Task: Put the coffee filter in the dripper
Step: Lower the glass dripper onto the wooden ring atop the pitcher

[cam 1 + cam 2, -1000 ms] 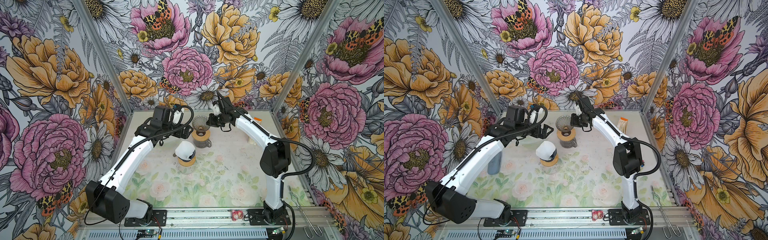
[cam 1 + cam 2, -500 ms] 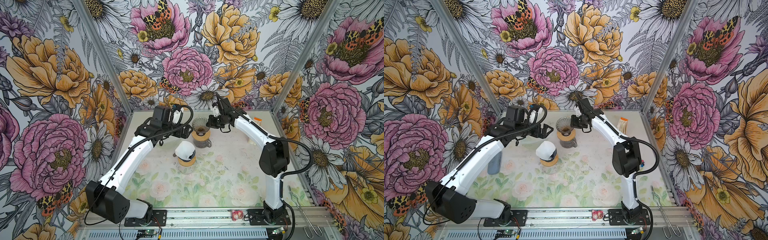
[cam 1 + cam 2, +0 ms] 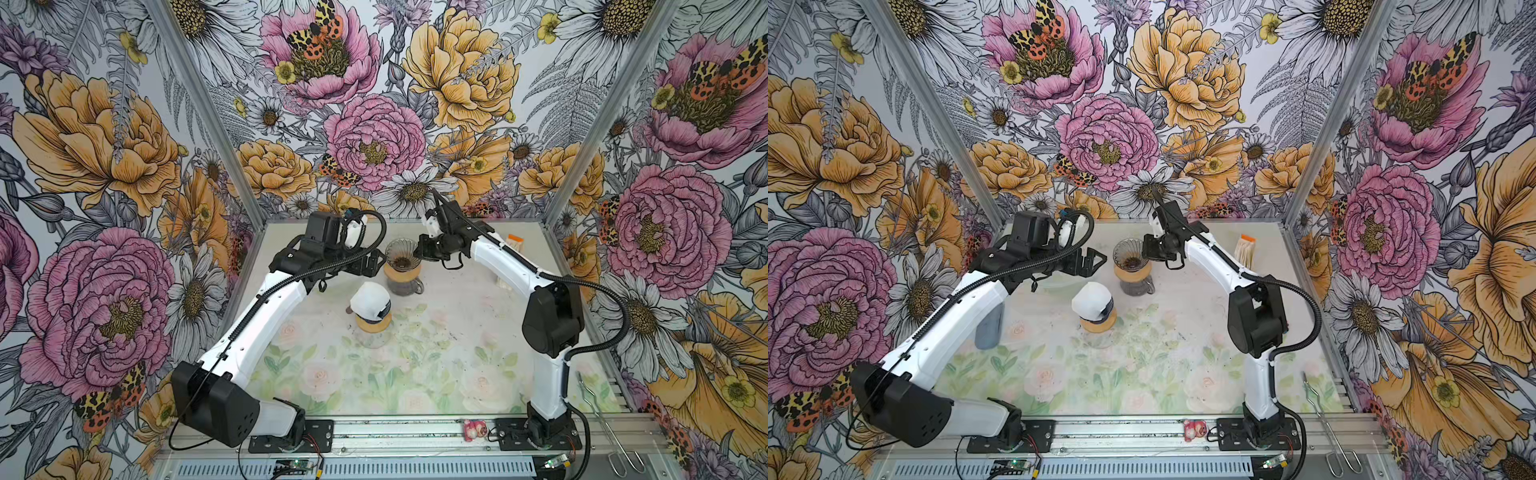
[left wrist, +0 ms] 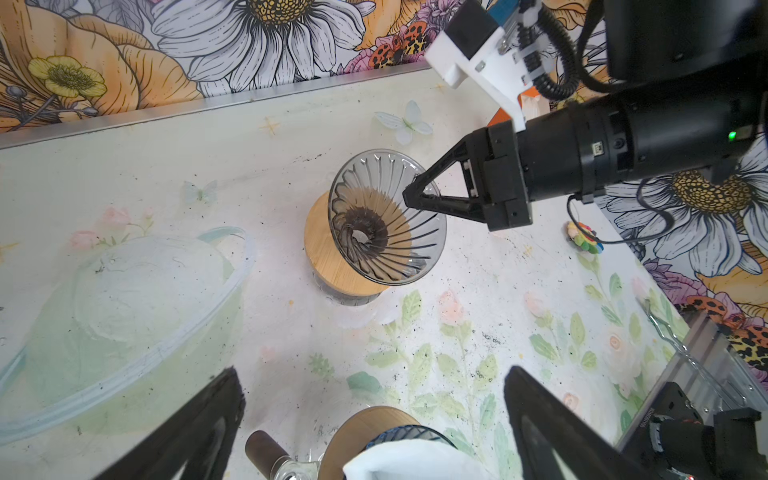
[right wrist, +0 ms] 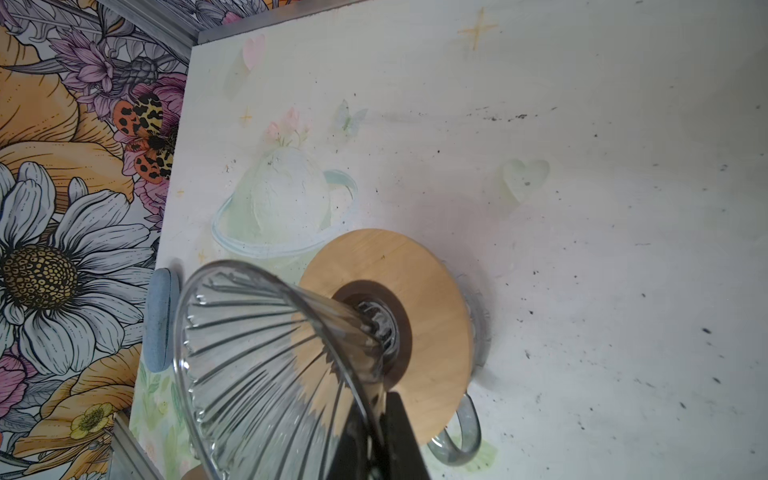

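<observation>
The dripper (image 3: pixel 401 254), a ribbed glass cone on a wooden collar over a glass carafe, stands at the back middle of the table in both top views (image 3: pixel 1130 257). My right gripper (image 3: pixel 417 251) is shut on its rim, and the glass wall runs between the dark fingers (image 5: pixel 399 432); the left wrist view shows the tips pinched at the rim (image 4: pixel 409 195). A white coffee filter (image 3: pixel 371 296) sits in a second cone in front (image 3: pixel 1093 298). My left gripper (image 3: pixel 1096 258) hangs open left of the dripper, above the filter (image 4: pixel 399 461), with nothing between its fingers.
A holder of paper filters (image 3: pixel 1245 251) with an orange tab stands at the back right. A grey-blue tumbler (image 3: pixel 988 328) stands at the left under my left arm. Metal tongs (image 3: pixel 602 419) lie at the front right, a pink toy (image 3: pixel 473 430) on the front rail.
My right gripper has lowered the dripper's cone slightly by its rim. The left arm and the filter have not moved.
</observation>
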Available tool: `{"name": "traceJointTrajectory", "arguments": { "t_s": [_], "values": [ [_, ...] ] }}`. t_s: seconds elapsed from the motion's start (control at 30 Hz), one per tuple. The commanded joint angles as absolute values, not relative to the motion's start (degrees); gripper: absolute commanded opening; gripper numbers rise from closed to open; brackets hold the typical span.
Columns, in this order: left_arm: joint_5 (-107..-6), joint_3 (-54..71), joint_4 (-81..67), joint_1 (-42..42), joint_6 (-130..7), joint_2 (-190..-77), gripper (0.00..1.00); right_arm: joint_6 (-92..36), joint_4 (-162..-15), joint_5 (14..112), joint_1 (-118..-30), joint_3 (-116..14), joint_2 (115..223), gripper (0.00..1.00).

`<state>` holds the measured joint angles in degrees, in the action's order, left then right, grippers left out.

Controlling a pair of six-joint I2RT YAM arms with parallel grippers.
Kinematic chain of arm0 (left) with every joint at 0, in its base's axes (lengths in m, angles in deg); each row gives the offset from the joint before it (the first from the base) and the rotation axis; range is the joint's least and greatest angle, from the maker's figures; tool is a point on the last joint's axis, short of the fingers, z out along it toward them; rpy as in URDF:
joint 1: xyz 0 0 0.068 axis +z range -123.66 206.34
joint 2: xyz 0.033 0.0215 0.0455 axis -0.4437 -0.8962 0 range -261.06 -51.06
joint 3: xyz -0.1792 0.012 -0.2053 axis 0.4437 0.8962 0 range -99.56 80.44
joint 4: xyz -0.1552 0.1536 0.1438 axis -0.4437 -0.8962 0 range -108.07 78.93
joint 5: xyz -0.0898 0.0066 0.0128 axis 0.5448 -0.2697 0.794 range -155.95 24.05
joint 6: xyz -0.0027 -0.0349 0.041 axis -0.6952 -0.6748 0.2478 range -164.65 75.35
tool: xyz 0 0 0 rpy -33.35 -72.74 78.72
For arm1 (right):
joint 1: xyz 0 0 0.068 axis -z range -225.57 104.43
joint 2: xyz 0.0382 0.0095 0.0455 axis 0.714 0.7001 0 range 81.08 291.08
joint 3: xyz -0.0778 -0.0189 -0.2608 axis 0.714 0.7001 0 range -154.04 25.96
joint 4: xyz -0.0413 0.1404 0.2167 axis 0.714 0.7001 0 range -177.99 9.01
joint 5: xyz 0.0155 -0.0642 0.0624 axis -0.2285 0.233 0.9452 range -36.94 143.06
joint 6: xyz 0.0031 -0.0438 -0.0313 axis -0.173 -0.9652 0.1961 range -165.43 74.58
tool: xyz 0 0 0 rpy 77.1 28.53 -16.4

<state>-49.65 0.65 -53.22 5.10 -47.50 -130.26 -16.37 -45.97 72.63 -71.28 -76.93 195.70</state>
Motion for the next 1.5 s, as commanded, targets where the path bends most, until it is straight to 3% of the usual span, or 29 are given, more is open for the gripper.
{"name": "traceJointTrajectory", "arguments": {
  "t_s": [0.0, 0.57, 1.47],
  "values": [
    [-50.55, 1.39, -52.45, 4.82, -47.92, -130.07, 0.99, -16.42, -45.02, 71.61, -71.76, -75.73, 192.56, 0.0],
    [-49.84, 0.87, -52.46, 4.5, -47.83, -131.3, 0.99, -14.97, -40.34, 69.29, -71.67, -75.73, 196.04, 0.0],
    [-46.53, -5.22, -52.46, -0.65, -48.48, -137.89, 0.99, -20.38, -30.09, 67.08, -67.25, -63.6, 181.31, 0.0]
  ]
}}
